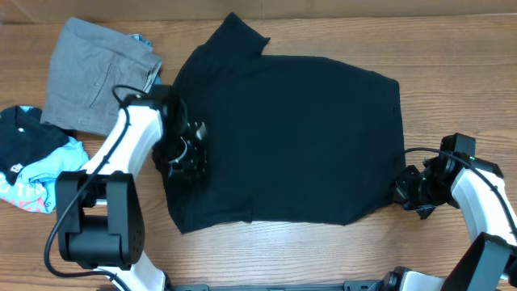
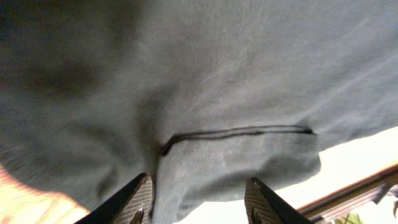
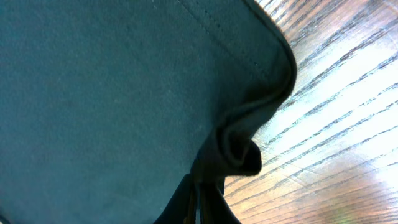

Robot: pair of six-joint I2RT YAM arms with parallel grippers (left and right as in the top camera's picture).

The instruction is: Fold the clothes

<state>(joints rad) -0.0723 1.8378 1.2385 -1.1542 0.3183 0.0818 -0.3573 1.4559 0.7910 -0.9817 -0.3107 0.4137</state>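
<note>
The clothes, one black T-shirt (image 1: pixel 291 137), lie spread flat across the middle of the wooden table, with one sleeve pointing to the far edge. My left gripper (image 1: pixel 184 153) is over the shirt's left edge. In the left wrist view its fingers (image 2: pixel 140 199) stand apart, and the shirt (image 2: pixel 236 155) lies on the table below them. My right gripper (image 1: pixel 404 192) is at the shirt's near right corner. In the right wrist view that gripper (image 3: pixel 200 199) is shut on a bunched bit of the shirt's edge (image 3: pixel 239 146), and stitching runs along the hem.
Folded grey trousers (image 1: pixel 97 77) lie at the far left. A black and light-blue printed garment (image 1: pixel 32 166) is crumpled at the left edge. Bare wooden table (image 1: pixel 323 250) shows in front of the shirt and to its right.
</note>
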